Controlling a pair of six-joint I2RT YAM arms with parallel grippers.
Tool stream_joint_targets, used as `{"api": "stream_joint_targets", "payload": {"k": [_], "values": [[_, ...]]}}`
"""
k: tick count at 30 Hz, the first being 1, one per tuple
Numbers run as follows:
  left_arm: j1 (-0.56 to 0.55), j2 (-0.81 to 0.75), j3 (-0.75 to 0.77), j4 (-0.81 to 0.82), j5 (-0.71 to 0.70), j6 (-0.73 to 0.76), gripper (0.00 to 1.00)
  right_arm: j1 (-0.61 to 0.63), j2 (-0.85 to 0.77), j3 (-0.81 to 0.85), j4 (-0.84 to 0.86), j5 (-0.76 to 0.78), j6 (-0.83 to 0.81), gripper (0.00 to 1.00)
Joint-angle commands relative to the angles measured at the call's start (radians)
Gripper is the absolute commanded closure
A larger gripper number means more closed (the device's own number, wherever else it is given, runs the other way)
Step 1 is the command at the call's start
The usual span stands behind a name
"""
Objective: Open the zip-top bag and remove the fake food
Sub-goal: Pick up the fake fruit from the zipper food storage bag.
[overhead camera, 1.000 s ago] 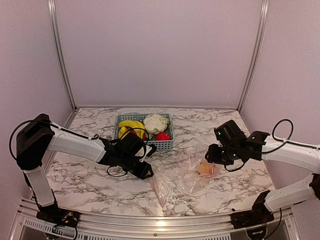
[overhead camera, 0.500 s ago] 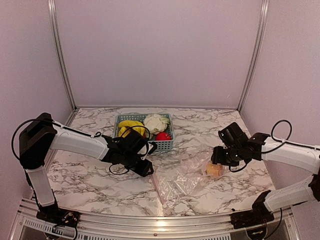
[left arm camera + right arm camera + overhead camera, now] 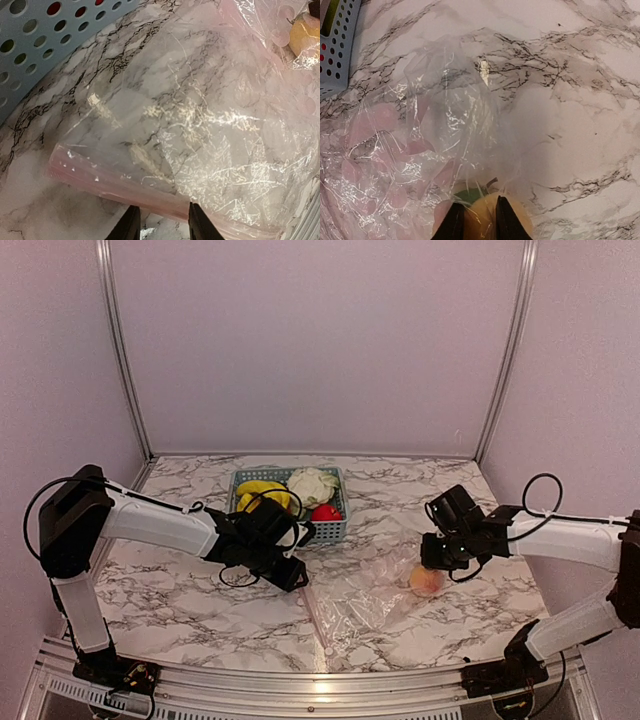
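The clear zip-top bag (image 3: 358, 598) lies crumpled on the marble between my arms. Its pink zipper strip (image 3: 125, 192) runs just ahead of my left gripper (image 3: 161, 224), which is open and low over the table beside the bag's left end (image 3: 292, 576). One peach-orange fake fruit (image 3: 427, 580) with a green leaf sits inside the bag's right end. My right gripper (image 3: 479, 220) is directly over this fruit (image 3: 482, 220), jaws nearly closed, closing on the bag's film. More fake food, yellow bananas (image 3: 262, 490), a white cauliflower (image 3: 312, 483) and a red piece (image 3: 325, 512), lies in the basket.
The light blue slotted basket (image 3: 322, 531) stands behind the bag, close to my left gripper; its wall shows in the left wrist view (image 3: 35, 45). Metal frame posts stand at the back corners. The table's front edge runs just below the bag.
The fruit and the bag's right end shifted a little right with my right gripper, and the bag has spread flatter. My left gripper has barely moved.
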Motion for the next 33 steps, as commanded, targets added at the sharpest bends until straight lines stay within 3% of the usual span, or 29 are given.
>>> {"api": "stream_joint_targets", "payload": {"k": [1,8,23,33], "values": [[0.007,0.025,0.030,-0.019,-0.004,0.020,0.65,0.023,0.001,0.052,-0.020,-0.003,0.012,0.85],[0.008,0.051,0.050,-0.045,-0.041,0.027,0.68,0.076,-0.031,0.141,-0.089,0.037,0.039,1.00],[0.001,0.124,0.117,-0.136,-0.210,0.035,0.72,0.133,-0.067,0.209,-0.134,0.060,0.066,1.00],[-0.004,0.147,0.121,-0.145,-0.219,0.027,0.73,0.135,-0.125,0.214,-0.114,0.050,0.066,1.00]]}}
